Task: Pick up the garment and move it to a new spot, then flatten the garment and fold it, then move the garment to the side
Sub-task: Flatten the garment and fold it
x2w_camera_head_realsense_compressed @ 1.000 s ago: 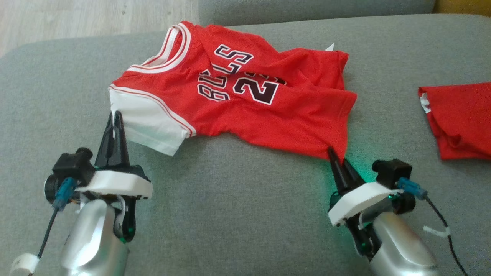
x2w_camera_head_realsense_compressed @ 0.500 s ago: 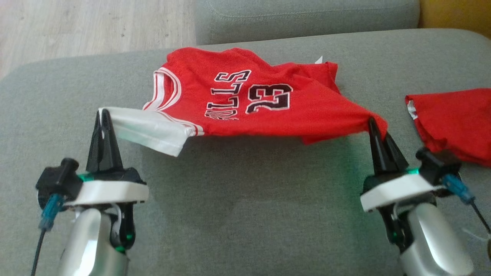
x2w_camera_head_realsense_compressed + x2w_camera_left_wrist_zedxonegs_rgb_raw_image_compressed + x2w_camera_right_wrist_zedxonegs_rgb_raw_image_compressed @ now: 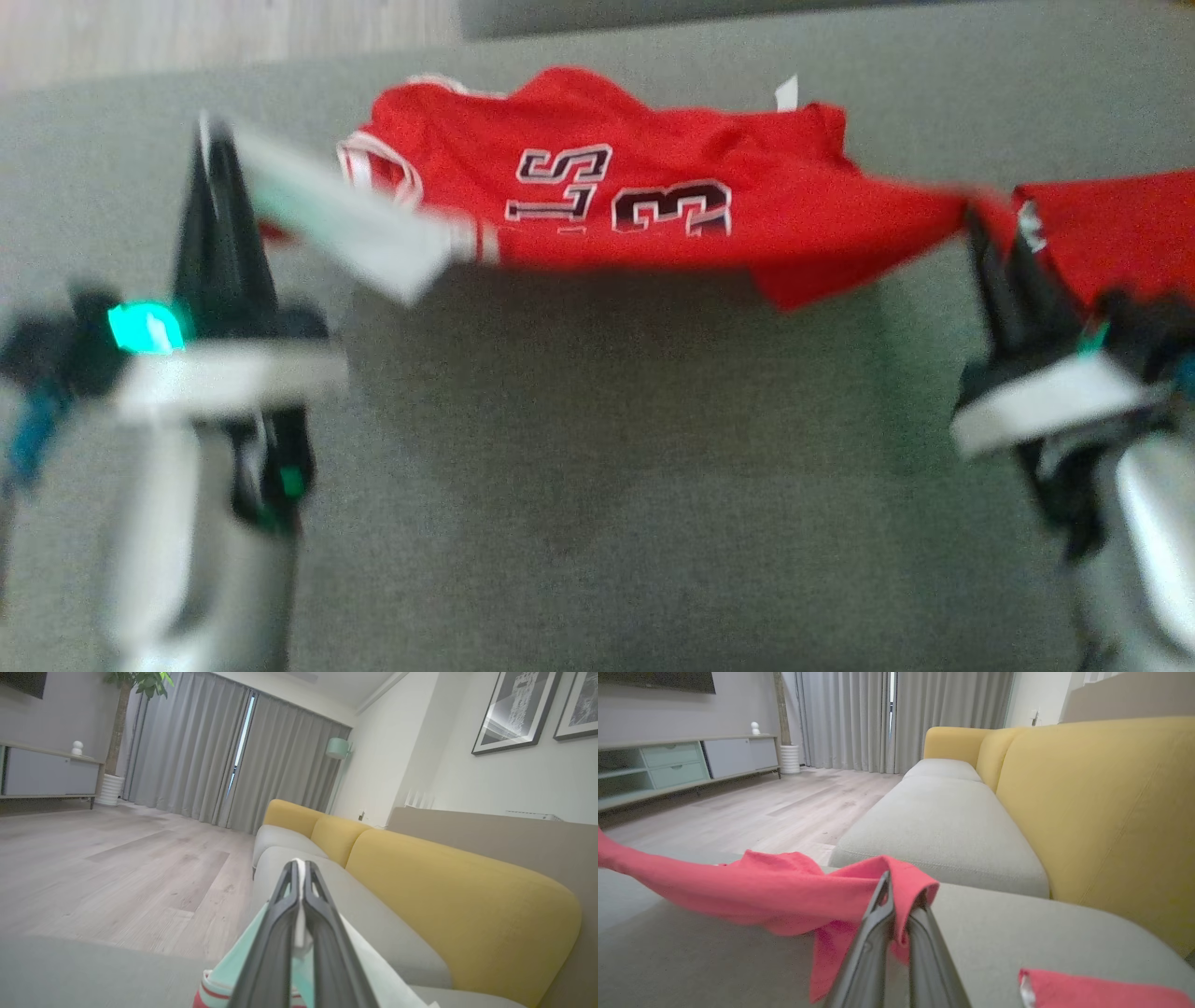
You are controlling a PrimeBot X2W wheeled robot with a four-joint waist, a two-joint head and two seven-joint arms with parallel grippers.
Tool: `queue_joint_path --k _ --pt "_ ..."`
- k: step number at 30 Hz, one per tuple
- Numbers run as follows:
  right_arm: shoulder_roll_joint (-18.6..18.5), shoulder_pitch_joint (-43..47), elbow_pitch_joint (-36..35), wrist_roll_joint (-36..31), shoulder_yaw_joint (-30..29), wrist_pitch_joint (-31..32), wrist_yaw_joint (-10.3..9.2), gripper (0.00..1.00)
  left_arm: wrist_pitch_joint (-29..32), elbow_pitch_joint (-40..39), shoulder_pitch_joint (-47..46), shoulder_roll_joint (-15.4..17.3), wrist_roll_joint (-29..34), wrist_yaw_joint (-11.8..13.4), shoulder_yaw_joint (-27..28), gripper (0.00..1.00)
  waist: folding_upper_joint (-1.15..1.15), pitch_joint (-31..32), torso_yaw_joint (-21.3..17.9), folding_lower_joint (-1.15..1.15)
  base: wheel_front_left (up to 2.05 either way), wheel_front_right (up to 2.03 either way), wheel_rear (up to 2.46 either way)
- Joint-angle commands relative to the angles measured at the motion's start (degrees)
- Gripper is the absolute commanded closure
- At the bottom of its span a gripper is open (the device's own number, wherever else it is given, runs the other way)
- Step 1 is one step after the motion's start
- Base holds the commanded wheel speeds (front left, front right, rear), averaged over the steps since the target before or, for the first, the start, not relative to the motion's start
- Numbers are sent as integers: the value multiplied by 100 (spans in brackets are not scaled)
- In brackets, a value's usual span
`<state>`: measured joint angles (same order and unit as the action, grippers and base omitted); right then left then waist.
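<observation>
Beneath the left gripper [image 3: 211,140] and right gripper [image 3: 977,222] spreads the grey sofa cushion [image 3: 597,467]. Between them hangs the red jersey [image 3: 644,224], its near edge lifted and stretched. The left jaws pinch its white sleeve [image 3: 355,224], and the right jaws pinch its red hem corner, just beside another red cloth [image 3: 1120,233].

The head view is smeared by motion blur, worst at its lower corners, and a soft, broad shadow lies on the grey cushion [image 3: 597,448] beneath the jersey [image 3: 794,205]. Both wrist views are bright and sharp (daylight enters through the gap in the curtains [image 3: 187,751]), their straight lines bowing toward the edges.
</observation>
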<state>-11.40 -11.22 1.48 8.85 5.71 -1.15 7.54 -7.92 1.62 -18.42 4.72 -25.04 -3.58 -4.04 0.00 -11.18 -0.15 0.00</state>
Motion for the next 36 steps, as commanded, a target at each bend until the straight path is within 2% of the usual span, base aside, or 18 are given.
queue_joint_path --k 1,4,6,8,10,14,18,20,24,27,33,36 --pt "-237 -627 -325 -54 106 113 -5 100 113 -278 -730 186 19 -38 135 100 0 -396 15 0 0 0 0" --pt "-616 -1671 -359 54 246 515 -5 100 548 -91 -1865 390 -71 -72 181 100 0 -874 -91 0 0 0 0" --pt "-902 -2539 -137 128 562 738 -5 100 861 206 -2709 548 -157 -70 267 100 0 -1170 -233 0 0 0 0" --pt "-1010 -3476 279 347 866 897 -5 100 1115 616 -3636 785 -126 -85 305 100 0 -1476 -379 0 0 0 0" --pt "-1094 -4460 854 266 1236 917 -5 100 1252 1146 -4546 1021 -31 -117 299 100 0 -1742 -554 0 0 0 0" --pt "-875 -6231 2255 -39 1583 541 -5 100 1059 2398 -6250 1228 164 -122 261 100 0 -2100 -746 0 0 0 0" --pt "-437 -7441 3497 -494 1275 -234 -5 100 359 3578 -7610 1150 279 -16 294 100 0 -2241 -745 0 0 0 0" --pt "-305 -7801 3938 -767 1096 -620 -5 100 -43 3993 -8096 1063 269 72 357 100 0 -2287 -669 0 0 0 0" --pt "-42 -8133 4529 -1210 583 -1212 -5 100 -603 4440 -8682 1042 290 -15 408 100 0 -2372 -592 0 0 0 0" --pt "57 -8094 4555 -1604 379 -1365 -5 100 -699 4309 -8831 1055 295 -211 464 100 0 -2443 -539 0 0 0 0" --pt "87 -7665 4237 -1851 -16 -1383 -5 100 -706 3642 -8452 940 274 -371 745 100 0 -2614 -433 0 0 0 0" --pt "29 -7404 4261 -1883 -75 -1383 -5 100 -707 3561 -8120 889 209 -386 531 100 0 -2624 -340 0 0 0 0"
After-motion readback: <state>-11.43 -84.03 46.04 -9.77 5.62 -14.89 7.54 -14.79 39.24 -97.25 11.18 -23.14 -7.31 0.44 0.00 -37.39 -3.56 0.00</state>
